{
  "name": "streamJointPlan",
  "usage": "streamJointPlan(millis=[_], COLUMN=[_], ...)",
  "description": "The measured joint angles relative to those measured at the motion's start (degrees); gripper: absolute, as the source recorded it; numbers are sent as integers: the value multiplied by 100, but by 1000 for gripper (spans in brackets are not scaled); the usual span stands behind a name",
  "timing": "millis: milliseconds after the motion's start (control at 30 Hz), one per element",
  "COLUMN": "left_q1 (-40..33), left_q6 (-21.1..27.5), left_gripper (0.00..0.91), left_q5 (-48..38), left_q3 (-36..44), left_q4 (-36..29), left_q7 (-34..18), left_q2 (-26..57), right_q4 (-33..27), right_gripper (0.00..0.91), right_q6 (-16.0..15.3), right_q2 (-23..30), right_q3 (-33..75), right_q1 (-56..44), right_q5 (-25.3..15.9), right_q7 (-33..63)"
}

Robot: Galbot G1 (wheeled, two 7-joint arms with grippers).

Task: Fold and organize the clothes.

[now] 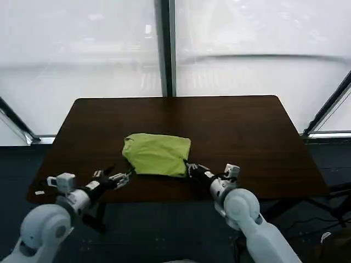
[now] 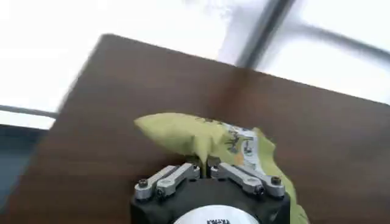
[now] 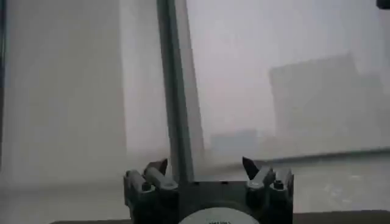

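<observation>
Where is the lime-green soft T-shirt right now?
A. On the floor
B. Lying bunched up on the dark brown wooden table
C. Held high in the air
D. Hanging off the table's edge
B: the lime-green soft T-shirt lies in a folded bundle on the dark brown wooden table, between the left gripper and the right gripper.

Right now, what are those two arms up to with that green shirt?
Left end effector shut, beside T-shirt's near left corner. Right end effector open, at near right corner. T-shirt bunched on table.
</observation>
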Motion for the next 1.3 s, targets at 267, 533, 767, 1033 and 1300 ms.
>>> streamJointPlan(millis=[267, 533, 767, 1033, 1300], left_q1=[421, 1227, 1834, 2073, 2449], left_q6=[-2, -2, -1, -1, -1], left_gripper=[878, 878, 878, 878, 878], left_q5=[-220, 76, 419, 613, 1345], left_q3=[-291, -1437, -1877, -2022, -2153], left_q4=[-987, -1541, -1609, -1567, -1443], left_q7=[185, 103, 139, 153, 587], left_q2=[149, 124, -61, -167, -228], right_q4=[285, 16, -262, -584, -877], right_gripper=[878, 878, 878, 839, 39], right_q6=[-1564, -3342, -4880, -5297, -5357], right_q2=[-27, -626, -576, -416, -194], right_q3=[-203, -1211, -2193, -2686, -2852], right_q1=[66, 1234, 2396, 2986, 3197], right_q5=[-115, 1197, 3000, 3600, 3622], right_q7=[487, 900, 1690, 1980, 1973])
